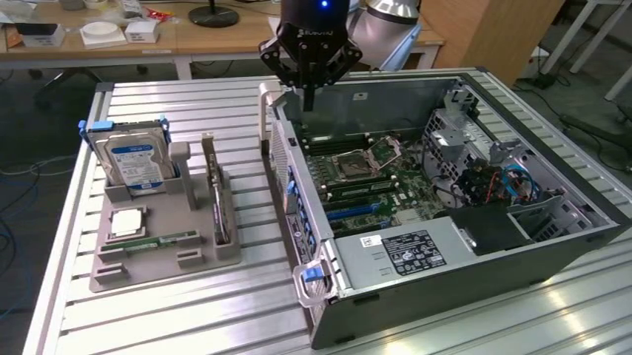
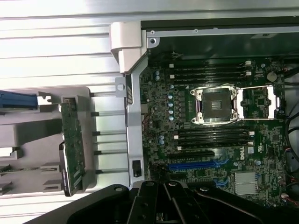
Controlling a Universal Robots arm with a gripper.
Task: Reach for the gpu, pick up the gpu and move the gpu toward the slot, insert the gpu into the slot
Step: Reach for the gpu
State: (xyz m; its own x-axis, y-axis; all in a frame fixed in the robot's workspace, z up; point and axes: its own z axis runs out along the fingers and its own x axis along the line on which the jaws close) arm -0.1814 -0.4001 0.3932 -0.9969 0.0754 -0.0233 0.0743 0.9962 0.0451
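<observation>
Pincer point(image 1: 308, 96) pressed together, empty, over case point(image 1: 445, 296); gpu point(image 1: 217, 196) stood in holder point(image 1: 148, 259), looked stiff, light, fragile; grab its top edge.

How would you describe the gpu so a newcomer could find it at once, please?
On the exterior view's left of the open computer case sits a grey holder tray. The gpu stands on edge nearest the case: a thin dark card, unlike the blue-labelled hard drive.

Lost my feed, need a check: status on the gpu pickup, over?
Gripper shut, empty, above case wall. Gpu upright in grey holder. Nothing over it.
</observation>
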